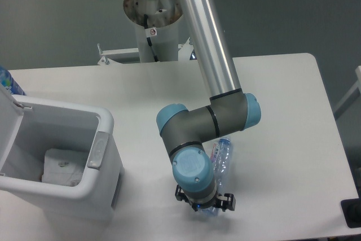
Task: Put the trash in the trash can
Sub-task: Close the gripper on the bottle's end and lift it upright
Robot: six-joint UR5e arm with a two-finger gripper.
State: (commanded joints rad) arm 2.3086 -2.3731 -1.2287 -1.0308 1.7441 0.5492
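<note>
Leftmost, at the frame's lower left, the boxy white plastic trash can stands lid-open with the crumpled white paper wrapper inside. Right of it, at lower centre, the two-finger gripper points down over the crushed clear plastic bottle, whose long axis runs up-right from the fingers. Whether the fingers clasp it cannot be told.

white table — trash can left, bottle centre-right.
</note>
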